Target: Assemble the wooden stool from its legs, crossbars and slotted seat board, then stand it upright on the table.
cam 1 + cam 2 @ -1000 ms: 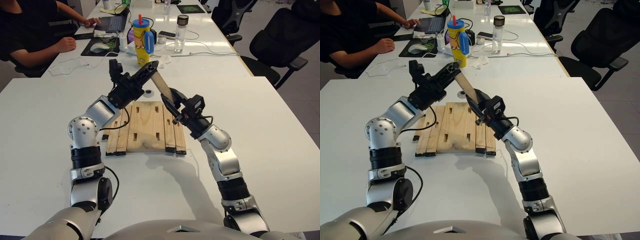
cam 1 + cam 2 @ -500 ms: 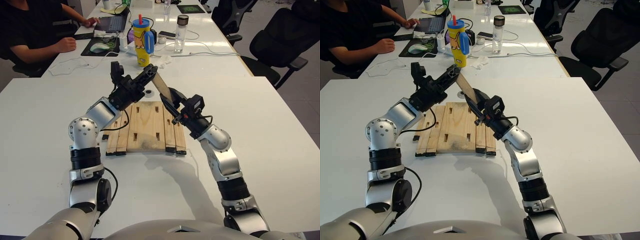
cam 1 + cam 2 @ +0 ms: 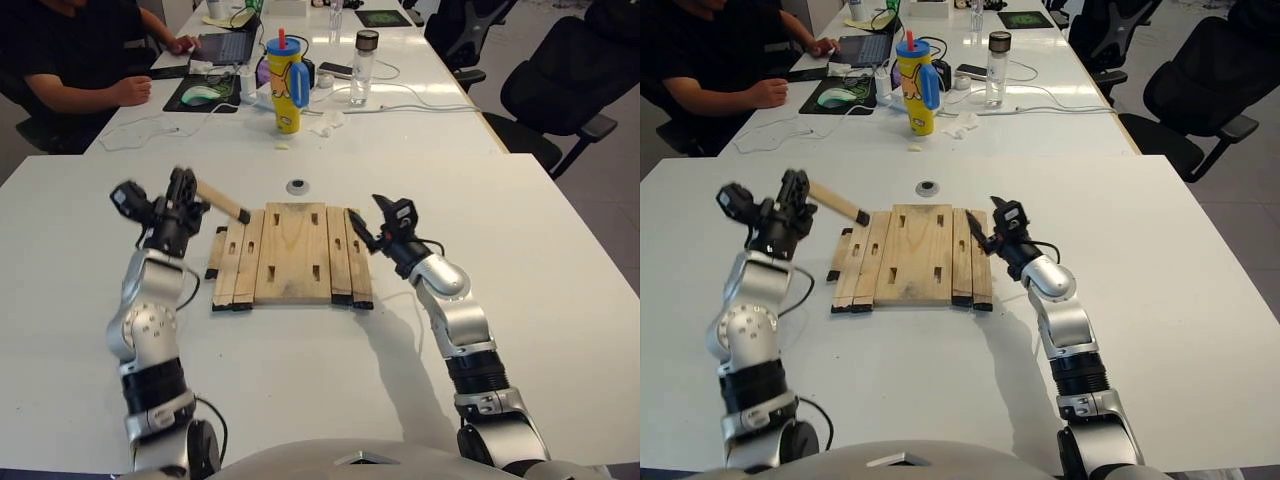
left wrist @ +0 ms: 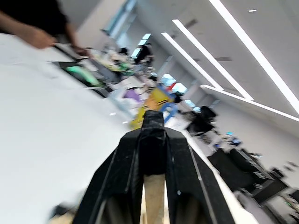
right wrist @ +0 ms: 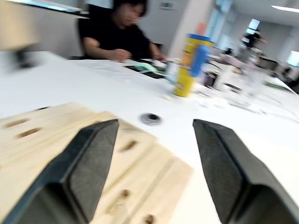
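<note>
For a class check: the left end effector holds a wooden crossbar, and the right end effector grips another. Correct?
No: the right end effector is open and empty, as the right wrist view shows. The left end effector does hold a wooden crossbar.

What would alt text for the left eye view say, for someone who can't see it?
The left gripper holds a wooden crossbar above the table, just left of the slotted seat board lying flat. The right gripper hovers open at the board's right edge.
</note>
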Robot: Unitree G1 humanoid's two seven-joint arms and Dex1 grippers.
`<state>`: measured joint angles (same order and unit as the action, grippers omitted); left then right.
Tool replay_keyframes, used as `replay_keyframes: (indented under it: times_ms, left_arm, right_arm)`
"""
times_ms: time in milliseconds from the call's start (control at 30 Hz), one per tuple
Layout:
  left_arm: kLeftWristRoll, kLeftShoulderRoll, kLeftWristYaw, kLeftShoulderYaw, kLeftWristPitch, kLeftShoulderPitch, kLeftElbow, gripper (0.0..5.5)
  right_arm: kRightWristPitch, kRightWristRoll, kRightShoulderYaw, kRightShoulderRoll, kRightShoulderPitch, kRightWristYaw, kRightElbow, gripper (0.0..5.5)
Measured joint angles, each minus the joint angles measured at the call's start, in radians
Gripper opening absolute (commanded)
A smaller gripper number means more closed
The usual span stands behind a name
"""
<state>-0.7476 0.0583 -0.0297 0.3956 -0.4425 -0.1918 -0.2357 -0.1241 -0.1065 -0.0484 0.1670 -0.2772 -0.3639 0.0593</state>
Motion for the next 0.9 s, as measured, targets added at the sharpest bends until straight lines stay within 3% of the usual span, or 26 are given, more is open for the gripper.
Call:
replay_keyframes:
  times_ms: [433,900]
  left_arm:
    - [0.103,-0.036,-0.012,-0.064,0.123,-0.012,0.113,0.46]
    - [0.175,-0.027,-0.004,-0.069,0.133,-0.038,0.229,0.46]
  right_arm:
    - [-0.058,-0.039,0.024,-0.046,-0.011,0.028,0.009,2.95]
    - [-0.064,-0.04,0.019,-0.067,-0.012,0.026,0.018,2.95]
